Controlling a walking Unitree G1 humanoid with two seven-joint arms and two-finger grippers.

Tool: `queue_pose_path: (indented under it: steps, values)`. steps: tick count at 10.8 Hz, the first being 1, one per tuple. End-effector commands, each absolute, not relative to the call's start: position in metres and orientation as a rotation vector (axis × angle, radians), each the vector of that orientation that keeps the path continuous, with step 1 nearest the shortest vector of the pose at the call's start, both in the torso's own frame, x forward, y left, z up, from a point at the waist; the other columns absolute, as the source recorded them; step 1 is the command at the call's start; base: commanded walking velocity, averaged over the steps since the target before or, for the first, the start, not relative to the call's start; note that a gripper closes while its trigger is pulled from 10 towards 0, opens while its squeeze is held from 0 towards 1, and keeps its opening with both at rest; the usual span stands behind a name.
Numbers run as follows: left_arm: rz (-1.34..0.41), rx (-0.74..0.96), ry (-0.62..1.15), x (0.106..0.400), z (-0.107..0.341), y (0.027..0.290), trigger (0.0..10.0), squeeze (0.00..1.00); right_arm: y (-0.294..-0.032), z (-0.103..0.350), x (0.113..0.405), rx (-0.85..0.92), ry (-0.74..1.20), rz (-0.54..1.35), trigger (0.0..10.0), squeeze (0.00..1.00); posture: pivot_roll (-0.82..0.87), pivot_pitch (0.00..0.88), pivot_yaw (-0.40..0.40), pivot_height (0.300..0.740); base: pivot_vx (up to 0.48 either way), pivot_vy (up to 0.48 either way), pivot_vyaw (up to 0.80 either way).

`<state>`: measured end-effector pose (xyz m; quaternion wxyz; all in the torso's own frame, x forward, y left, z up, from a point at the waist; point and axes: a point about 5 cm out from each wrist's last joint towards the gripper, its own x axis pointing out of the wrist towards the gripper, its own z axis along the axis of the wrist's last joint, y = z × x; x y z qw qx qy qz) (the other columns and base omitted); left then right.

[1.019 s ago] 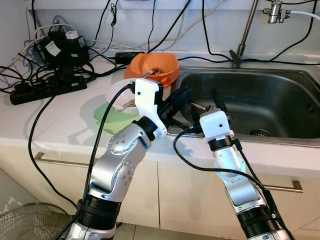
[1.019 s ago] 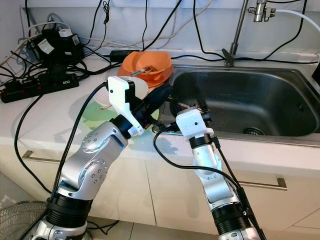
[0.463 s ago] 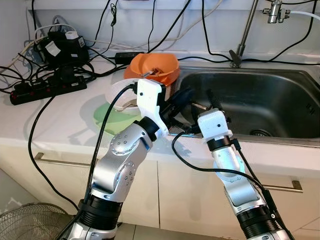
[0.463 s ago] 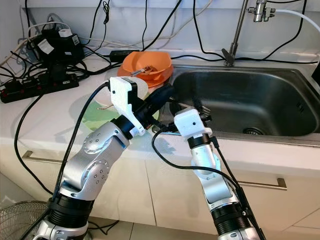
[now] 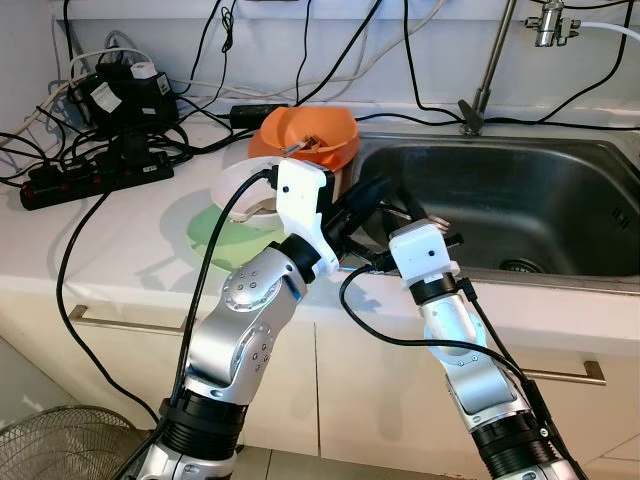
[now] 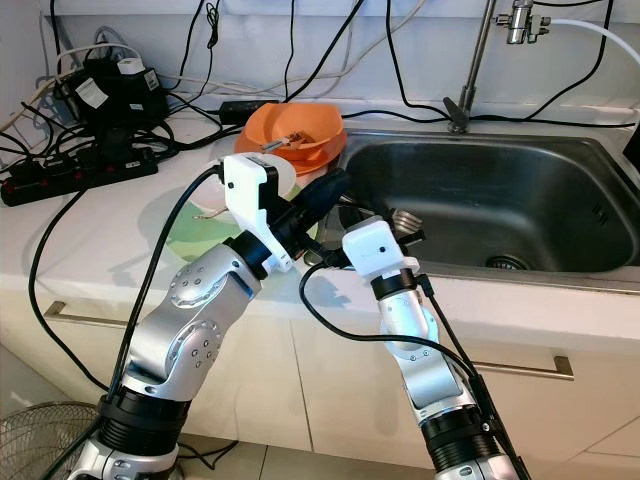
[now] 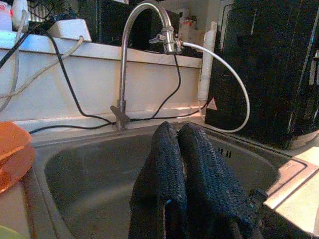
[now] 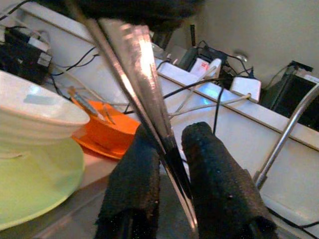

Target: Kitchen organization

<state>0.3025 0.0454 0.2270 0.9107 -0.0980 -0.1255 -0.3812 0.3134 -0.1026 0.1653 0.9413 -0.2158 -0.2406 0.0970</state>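
Steel sink [image 5: 520,190] beside one orange bowl [image 5: 305,137], one white bowl [image 5: 243,190] and one green plate [image 5: 225,238] on the table [image 5: 100,240]. Left gripper [image 7: 185,149] fingers pressed together over the sink's left edge; right gripper [image 8: 172,149] fingers clamp metal utensils [image 8: 137,74] there. Since a second ago the right gripper has shifted left, toward the left one.

- Head views are bright, evenly lit and sharp; soft shadows fall on the white counter [image 5: 120,240].
- Wrist views are dimmer; black fingers [image 8: 219,184] blur close up, glare streaking the metal strips [image 8: 137,64] between them.
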Motion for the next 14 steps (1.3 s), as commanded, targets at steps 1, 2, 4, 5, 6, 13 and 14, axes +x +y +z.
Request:
queue_pose_path:
  steps: [1,2,4,5,6,13,14]
  values:
    - [-0.713,-0.173,-0.214,0.3098,0.2180,0.0559,10.0,0.00,-0.1090,0.1751,0.3134,-0.408,-0.527,0.152,5.8,0.00,0.06,0.005,0.092,0.740,0.000,0.000,0.00]
    - [-0.712,-0.172,-0.214,0.3100,0.2179,0.0558,10.0,0.00,-0.1093,0.1749,0.3136,-0.408,-0.526,0.149,5.8,0.00,0.06,0.005,0.093,0.740,0.000,0.000,0.00]
    - [-0.694,-0.160,-0.217,0.3118,0.2180,0.0568,10.0,0.00,-0.1105,0.1747,0.3143,-0.408,-0.521,0.143,10.0,0.00,0.06,0.004,0.091,0.740,0.000,0.000,0.00]
    - [-0.683,-0.159,-0.218,0.3128,0.2180,0.0581,10.0,0.00,-0.1104,0.1744,0.3143,-0.408,-0.520,0.144,10.0,0.00,0.06,0.005,0.090,0.740,0.000,0.000,0.00]
    - [-0.675,-0.152,-0.219,0.3135,0.2177,0.0592,10.0,0.30,-0.1102,0.1741,0.3143,-0.408,-0.518,0.144,10.0,0.00,0.06,0.006,0.090,0.740,0.000,0.000,0.00]
    - [-0.653,-0.145,-0.228,0.3149,0.2186,0.0605,10.0,0.00,-0.1102,0.1731,0.3146,-0.411,-0.513,0.145,0.0,0.00,0.07,0.008,0.088,0.740,0.000,0.000,0.00]
    - [-0.653,-0.145,-0.232,0.3148,0.2193,0.0607,10.0,0.00,-0.1103,0.1728,0.3148,-0.412,-0.511,0.144,0.0,0.00,0.07,0.007,0.088,0.740,0.000,0.000,0.00]
